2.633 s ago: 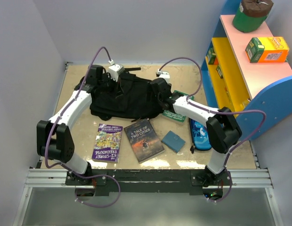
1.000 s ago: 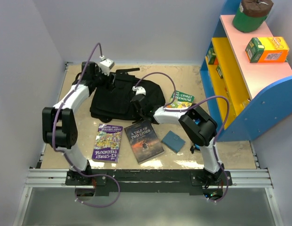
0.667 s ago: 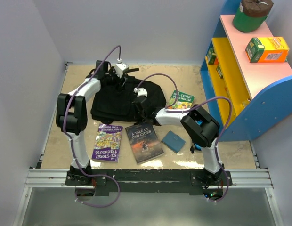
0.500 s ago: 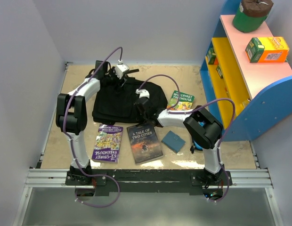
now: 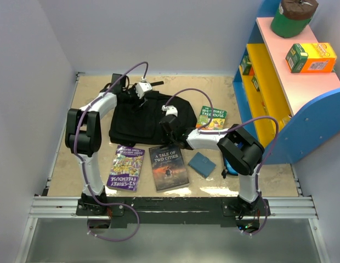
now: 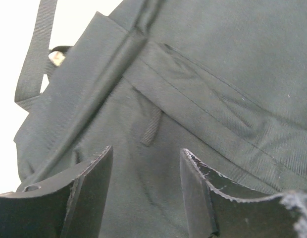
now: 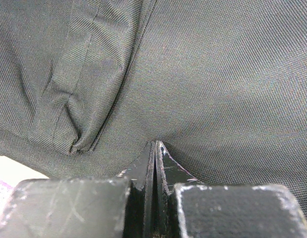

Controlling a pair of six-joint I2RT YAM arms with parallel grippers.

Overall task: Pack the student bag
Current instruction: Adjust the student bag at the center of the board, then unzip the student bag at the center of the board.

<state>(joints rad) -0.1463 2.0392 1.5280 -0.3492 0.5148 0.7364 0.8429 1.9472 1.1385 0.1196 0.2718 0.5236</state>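
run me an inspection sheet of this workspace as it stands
surface: beige tabletop, bag and books on it
job's things: student bag, black, lying at the back; books not yet inside
clutter: 52-Storey Treehouse book, A Tale of Two Cities book and blue notebook in front of the bag; 104-Storey Treehouse book to its right
grippers: left gripper open over the bag fabric; right gripper shut, tips at the fabric
cables: purple cables arch above both arms
surroundings: blue, yellow and pink shelf at right, orange box and green container on top; grey walls
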